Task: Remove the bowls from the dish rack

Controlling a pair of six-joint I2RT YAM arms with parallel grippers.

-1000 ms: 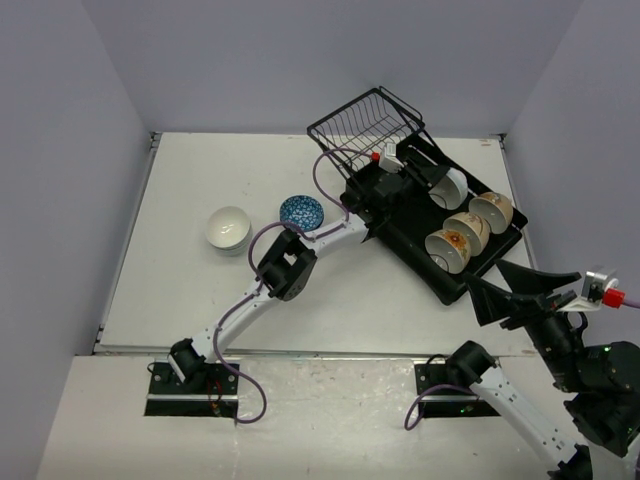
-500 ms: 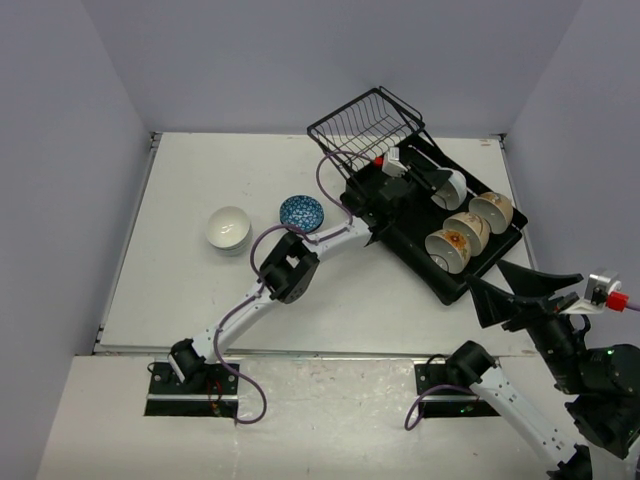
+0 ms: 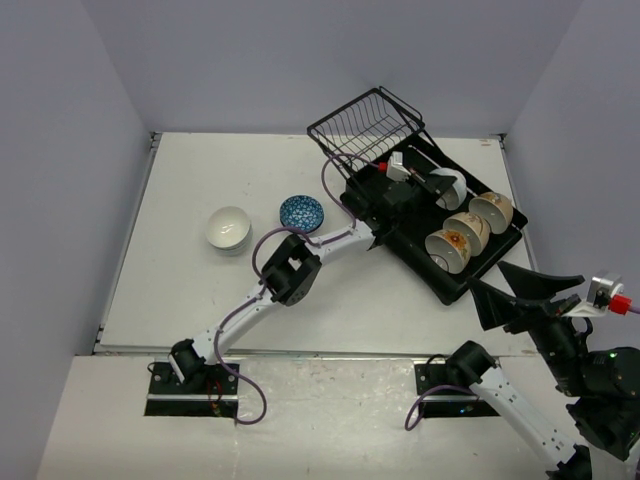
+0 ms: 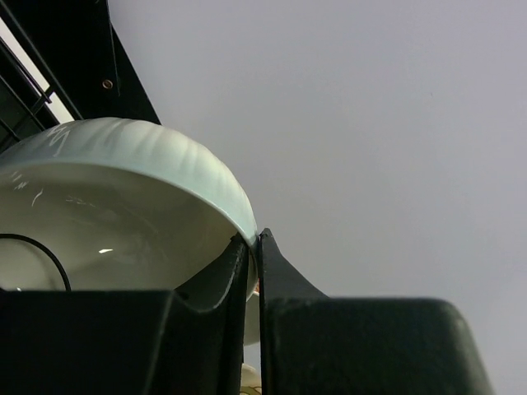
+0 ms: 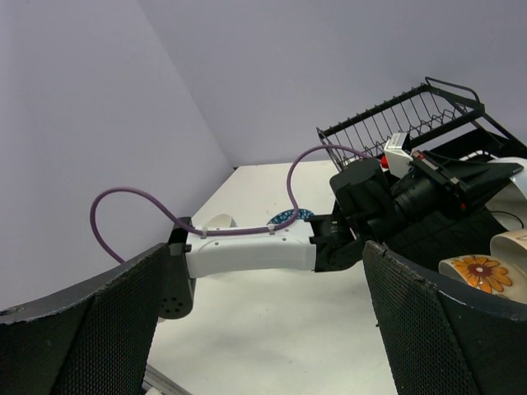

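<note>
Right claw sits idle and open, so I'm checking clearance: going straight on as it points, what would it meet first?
Probably the left arm's white link, centred between the fingers of the right claw; depth is unclear.

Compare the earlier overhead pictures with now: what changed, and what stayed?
The left gripper edged right across the dish rack and closed on the rim of the white bowl. The right gripper stayed open; the blue bowl and cream bowls stayed put.

Overhead view from behind, close wrist views, all sharing dish rack [image 3: 415,250]
</note>
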